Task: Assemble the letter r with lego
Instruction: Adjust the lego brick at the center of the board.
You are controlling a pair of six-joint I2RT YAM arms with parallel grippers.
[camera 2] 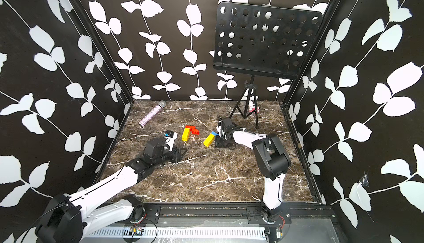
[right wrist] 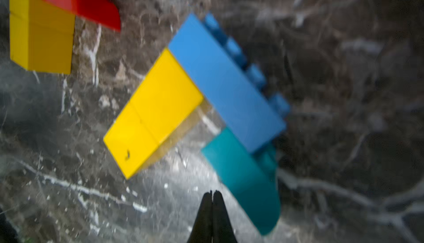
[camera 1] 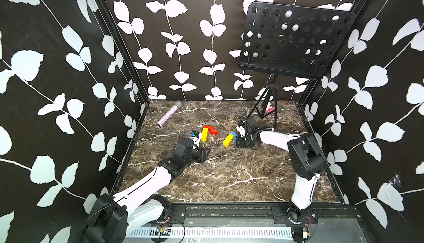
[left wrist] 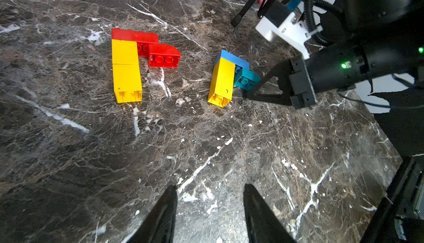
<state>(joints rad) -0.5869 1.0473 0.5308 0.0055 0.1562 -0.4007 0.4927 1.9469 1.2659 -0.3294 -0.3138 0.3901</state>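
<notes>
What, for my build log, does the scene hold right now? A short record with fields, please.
table: brown marble
red-yellow piece: two yellow bricks in line, two red across the top; lies flat, r-shaped
blue-yellow piece: two yellow in line, blue across the top, teal brick at the blue's end; lies flat
left gripper: open, empty, apart from both pieces
right gripper: shut, empty, tip by the teal brick
other: microphone and music stand at the back
</notes>
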